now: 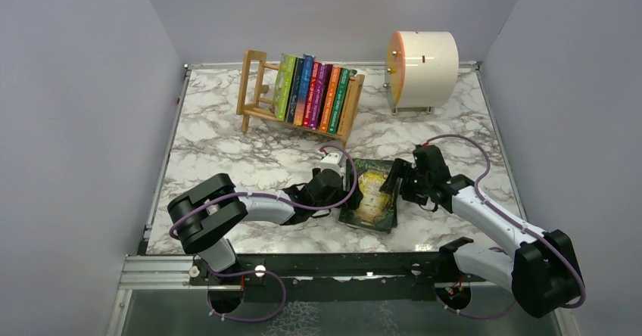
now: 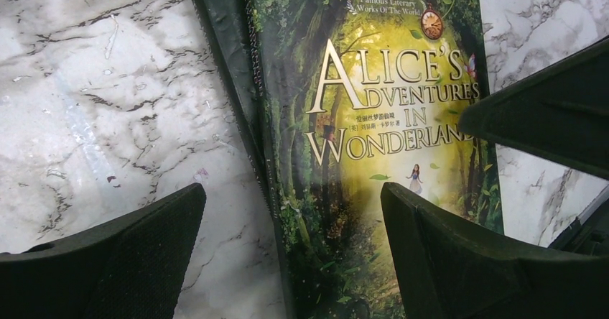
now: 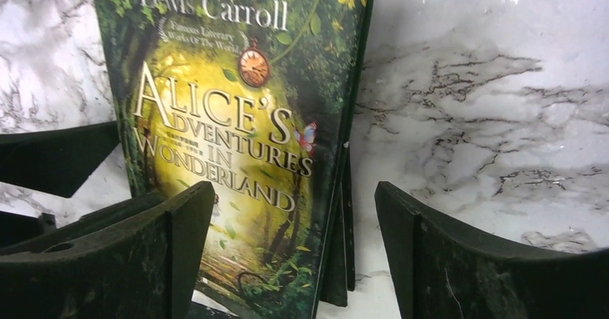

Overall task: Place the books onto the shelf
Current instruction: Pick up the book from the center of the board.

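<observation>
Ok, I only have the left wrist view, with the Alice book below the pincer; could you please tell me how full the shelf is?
Observer: The shelf stands at the far left. A row of upright books fills its right part, and its left end is free.
Operator: Thank you. Are other books lying loose?
Observer: Yes, under the Alice book I see another one flat on the table, towards its near edge.
Operator: And the dark shape at my right edge?
Observer: That is the right pincer, open and straddling the book's right edge.
</observation>
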Controlling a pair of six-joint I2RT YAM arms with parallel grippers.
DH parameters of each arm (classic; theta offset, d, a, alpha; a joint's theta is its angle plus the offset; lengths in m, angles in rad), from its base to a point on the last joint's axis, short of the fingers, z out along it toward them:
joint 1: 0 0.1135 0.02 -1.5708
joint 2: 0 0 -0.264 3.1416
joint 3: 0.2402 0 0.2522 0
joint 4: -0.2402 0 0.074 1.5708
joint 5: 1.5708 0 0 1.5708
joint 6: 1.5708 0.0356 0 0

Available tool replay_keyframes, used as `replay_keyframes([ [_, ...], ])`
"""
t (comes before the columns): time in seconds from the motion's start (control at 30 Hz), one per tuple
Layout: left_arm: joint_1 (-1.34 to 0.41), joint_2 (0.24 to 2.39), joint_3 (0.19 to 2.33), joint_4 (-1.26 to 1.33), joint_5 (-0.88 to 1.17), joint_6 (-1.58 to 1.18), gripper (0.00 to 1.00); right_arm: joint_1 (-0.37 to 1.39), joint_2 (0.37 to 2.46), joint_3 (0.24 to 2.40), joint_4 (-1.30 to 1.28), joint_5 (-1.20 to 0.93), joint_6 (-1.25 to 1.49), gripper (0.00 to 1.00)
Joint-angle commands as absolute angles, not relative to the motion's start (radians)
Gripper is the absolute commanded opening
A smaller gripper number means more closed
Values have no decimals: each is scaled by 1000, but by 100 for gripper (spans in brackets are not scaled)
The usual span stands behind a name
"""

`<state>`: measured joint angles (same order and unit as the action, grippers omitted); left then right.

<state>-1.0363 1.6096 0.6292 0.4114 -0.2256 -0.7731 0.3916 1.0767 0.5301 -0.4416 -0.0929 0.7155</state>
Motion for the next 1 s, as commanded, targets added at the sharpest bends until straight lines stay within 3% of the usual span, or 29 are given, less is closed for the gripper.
replay_keyframes([
  [0.0, -1046, 1626, 652, 428, -196, -784, 86, 399, 1070, 503, -382, -144, 709, 81],
  [0.97, -1046, 1594, 613, 428, -169, -806, 87, 445, 1135, 540, -207, -338, 670, 79],
])
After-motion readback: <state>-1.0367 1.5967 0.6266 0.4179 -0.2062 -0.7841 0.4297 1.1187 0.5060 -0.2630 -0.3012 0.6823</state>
